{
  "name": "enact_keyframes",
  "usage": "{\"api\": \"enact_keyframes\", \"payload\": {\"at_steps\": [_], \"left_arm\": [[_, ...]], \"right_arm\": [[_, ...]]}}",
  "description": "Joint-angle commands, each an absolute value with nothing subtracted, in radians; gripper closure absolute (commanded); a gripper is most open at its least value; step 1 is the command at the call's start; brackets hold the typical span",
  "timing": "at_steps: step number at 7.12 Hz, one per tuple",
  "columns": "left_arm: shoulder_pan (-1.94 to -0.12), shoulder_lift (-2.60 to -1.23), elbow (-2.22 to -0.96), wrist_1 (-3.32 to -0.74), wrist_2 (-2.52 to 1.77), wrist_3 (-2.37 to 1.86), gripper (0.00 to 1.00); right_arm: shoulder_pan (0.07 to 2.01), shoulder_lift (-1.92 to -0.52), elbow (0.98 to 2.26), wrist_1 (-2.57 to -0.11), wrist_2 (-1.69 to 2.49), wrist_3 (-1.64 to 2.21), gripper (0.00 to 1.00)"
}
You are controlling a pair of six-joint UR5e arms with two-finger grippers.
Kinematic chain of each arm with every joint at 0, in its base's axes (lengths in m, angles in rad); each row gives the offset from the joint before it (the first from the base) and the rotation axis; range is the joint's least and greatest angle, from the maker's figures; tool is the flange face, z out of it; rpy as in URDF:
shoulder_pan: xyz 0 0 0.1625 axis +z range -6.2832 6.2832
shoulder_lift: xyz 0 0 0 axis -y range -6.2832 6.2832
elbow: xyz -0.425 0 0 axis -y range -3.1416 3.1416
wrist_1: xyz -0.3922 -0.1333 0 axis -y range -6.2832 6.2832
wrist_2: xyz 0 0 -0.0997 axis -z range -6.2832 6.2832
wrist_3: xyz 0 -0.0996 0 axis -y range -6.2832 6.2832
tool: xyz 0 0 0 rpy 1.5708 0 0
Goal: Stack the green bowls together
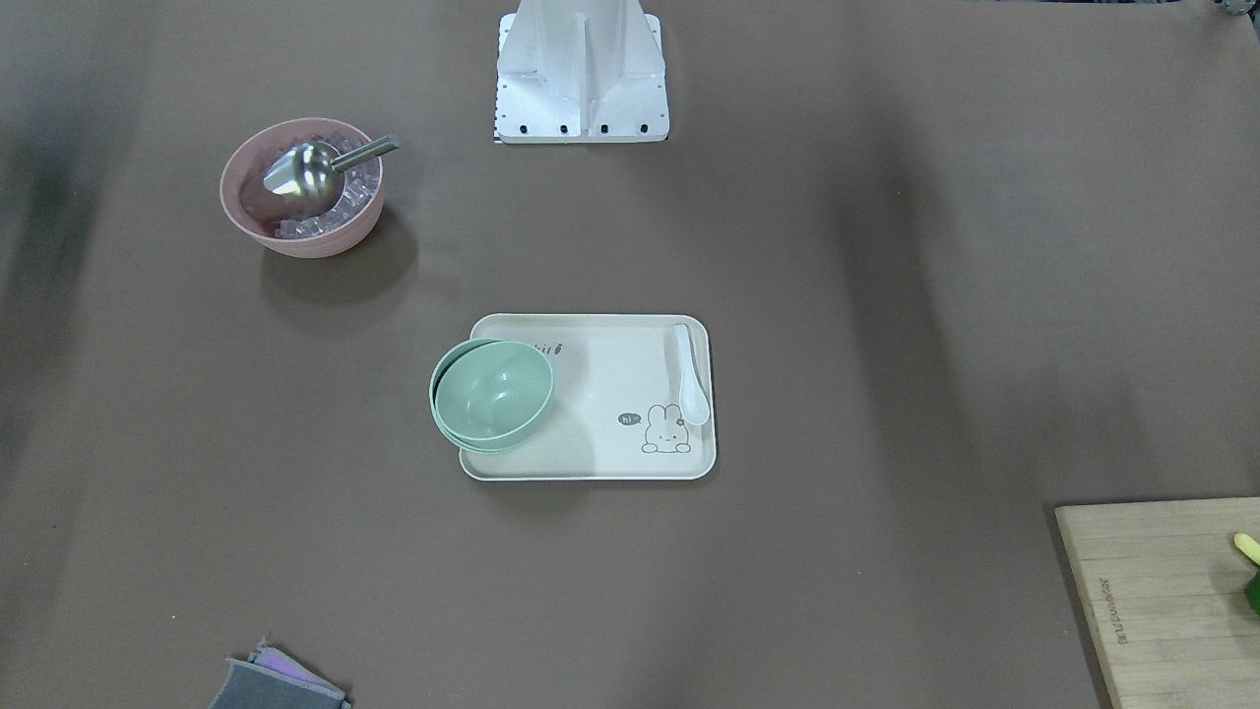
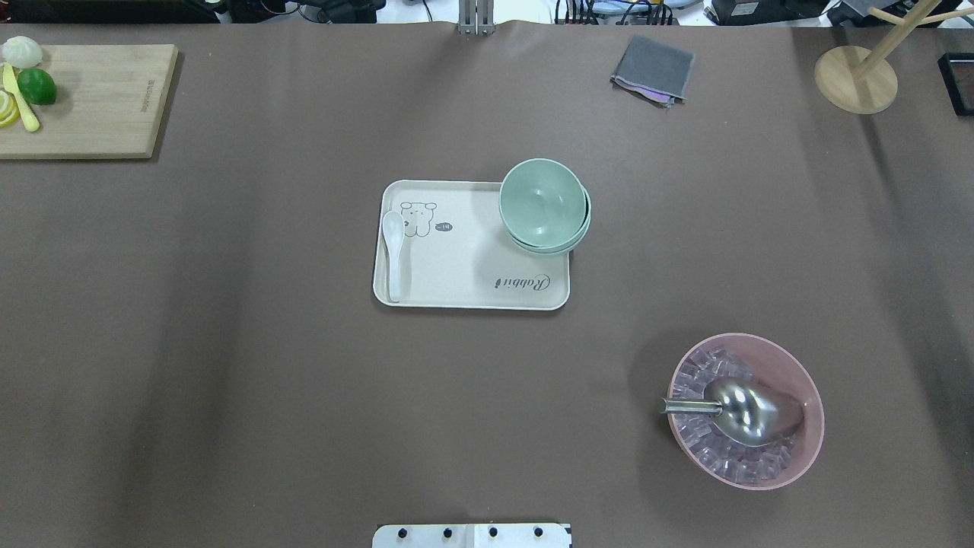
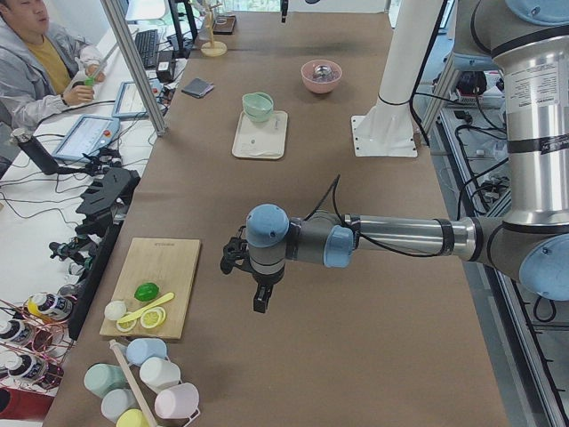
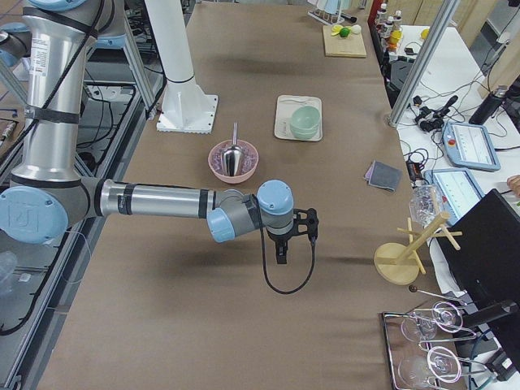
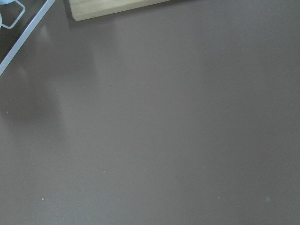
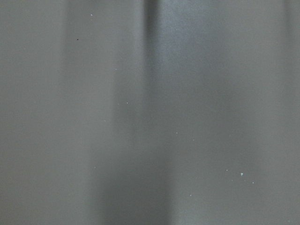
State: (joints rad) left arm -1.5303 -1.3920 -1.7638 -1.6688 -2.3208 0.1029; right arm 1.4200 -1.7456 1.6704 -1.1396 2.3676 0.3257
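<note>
The green bowls (image 2: pixel 542 204) are nested in one stack, slightly offset, on the far right corner of a cream rabbit tray (image 2: pixel 464 285). The stack also shows in the front view (image 1: pixel 492 392) and in both side views (image 3: pixel 258 105) (image 4: pixel 305 122). My left gripper (image 3: pixel 259 301) shows only in the left side view, hanging over bare table near the cutting board, far from the bowls. My right gripper (image 4: pixel 281 255) shows in both side views, over bare table well away from the bowls. I cannot tell whether either is open or shut. The right wrist view shows only table; the left also shows the edge of the cutting board.
A white spoon (image 2: pixel 393 251) lies on the tray's left side. A pink bowl (image 2: pixel 749 411) with ice cubes and a metal scoop (image 2: pixel 742 411) stands near right. A wooden cutting board (image 2: pixel 91 99) with lime and lemon is far left. A grey cloth (image 2: pixel 653 70) and a wooden stand (image 2: pixel 856 78) are at the far edge.
</note>
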Motion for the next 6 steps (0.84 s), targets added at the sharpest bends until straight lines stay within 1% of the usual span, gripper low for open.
{"api": "enact_keyframes", "payload": {"at_steps": [1,6], "left_arm": [[-1.526,-1.391,-1.773,-1.669,-2.26,0.092,0.01],[-1.525,-1.388,-1.761,-1.674,-2.316,0.1,0.01]], "right_arm": [[1.431,-1.756,1.675,-1.137,2.361,0.308,0.0],[1.431,-1.758,1.666,-1.134,2.313,0.302,0.0]]}}
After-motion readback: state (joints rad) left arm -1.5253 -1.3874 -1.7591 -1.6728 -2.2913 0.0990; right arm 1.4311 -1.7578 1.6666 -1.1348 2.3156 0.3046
